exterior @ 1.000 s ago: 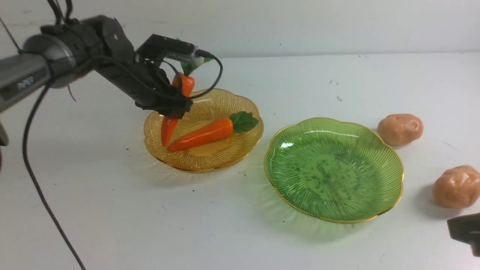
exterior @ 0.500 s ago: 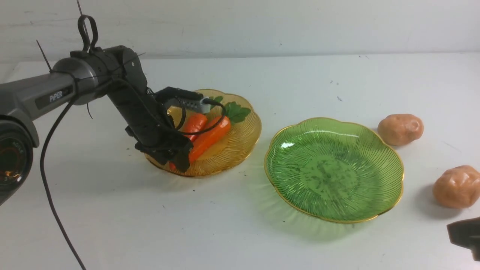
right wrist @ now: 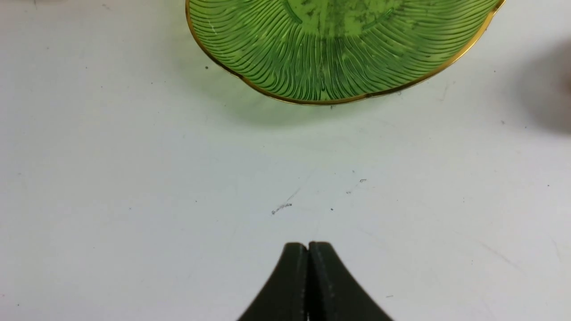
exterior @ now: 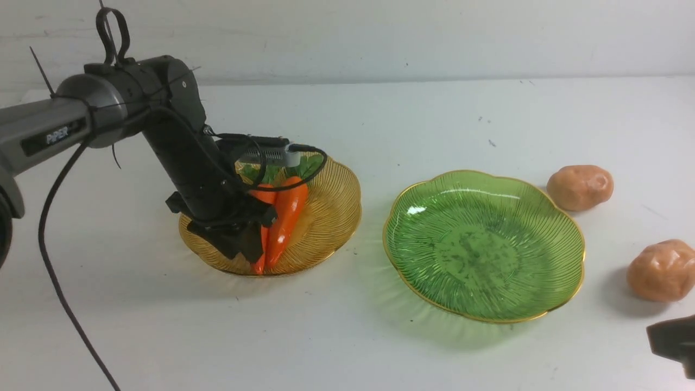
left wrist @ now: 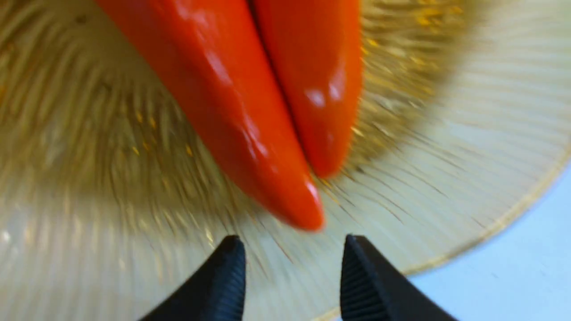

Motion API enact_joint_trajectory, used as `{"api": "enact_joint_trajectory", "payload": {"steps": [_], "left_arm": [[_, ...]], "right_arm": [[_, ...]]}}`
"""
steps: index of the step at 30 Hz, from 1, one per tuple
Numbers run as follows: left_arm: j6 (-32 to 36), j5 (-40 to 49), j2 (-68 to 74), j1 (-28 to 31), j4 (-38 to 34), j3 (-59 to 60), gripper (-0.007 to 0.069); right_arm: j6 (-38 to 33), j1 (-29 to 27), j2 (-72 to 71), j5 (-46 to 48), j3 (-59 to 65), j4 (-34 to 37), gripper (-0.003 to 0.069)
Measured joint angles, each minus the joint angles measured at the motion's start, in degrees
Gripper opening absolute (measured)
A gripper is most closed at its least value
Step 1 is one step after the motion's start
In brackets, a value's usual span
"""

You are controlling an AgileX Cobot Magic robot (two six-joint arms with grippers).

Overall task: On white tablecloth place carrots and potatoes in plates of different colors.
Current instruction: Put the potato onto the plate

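Left wrist view: left claw (left wrist: pixel 292 243) released above the amber plate (left wrist: pixel 446 156).
Both carrots (left wrist: pixel 223 89) lie touching inside; right claw (right wrist: pixel 308 247) clenched, empty.

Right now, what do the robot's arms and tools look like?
The left arm is grey with white PiPER lettering, a black wrist and a looping black cable. The left tool and right tool have black tapered fingers; the left's inner faces are ribbed.
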Motion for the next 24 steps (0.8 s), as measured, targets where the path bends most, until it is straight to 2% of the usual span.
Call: {"api": "enact_joint_trajectory", "payload": {"steps": [9, 13, 15, 19, 24], "left_arm": [[-1.7, 0.7, -4.7, -1.3, -0.1, 3.0, 0.0279], [-2.0, 0.7, -9.8, -1.3, -0.1, 2.8, 0.0234], [-1.9, 0.7, -13.4, -1.3, 0.3, 2.7, 0.0185], [-1.9, 1.3, -23.9, -1.4, 3.0, 4.8, 0.0024], [-1.9, 1.8, -30.0, -1.4, 3.9, 10.8, -0.0004]], "right_arm": [[-0.1, 0.0, 0.0, 0.0, 0.0, 0.0, -0.0015], [0.3, 0.0, 0.2, -0.4, -0.4, -1.0, -0.0015], [4.2, 0.0, 1.8, -0.5, -2.5, -3.9, -0.0015], [15.6, 0.0, 11.1, 0.1, -10.1, -15.0, -0.0015], [28.7, 0.0, 23.6, -3.0, -17.6, -25.6, 0.0010]]}}
